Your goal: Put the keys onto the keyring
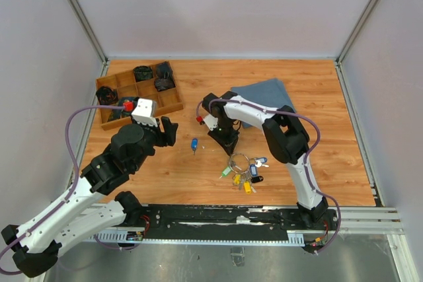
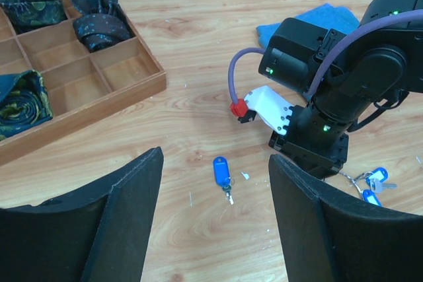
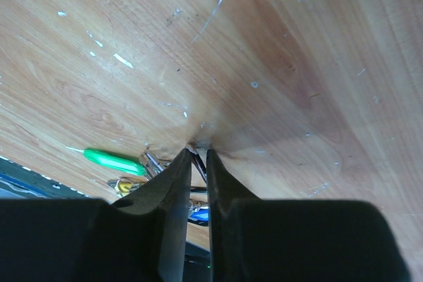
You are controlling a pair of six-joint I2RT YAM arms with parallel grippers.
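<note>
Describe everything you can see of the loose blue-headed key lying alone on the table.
The blue-headed key has an oblong, bright blue plastic head with a short, small metal blade at one end. It lies flat on the wooden table. In the wrist view it sits between the open fingers of the left gripper. Only the table touches it, and it is well apart from the keyring.

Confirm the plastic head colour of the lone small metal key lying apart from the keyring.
Bright blue; the key shows best in the left wrist view.
</note>
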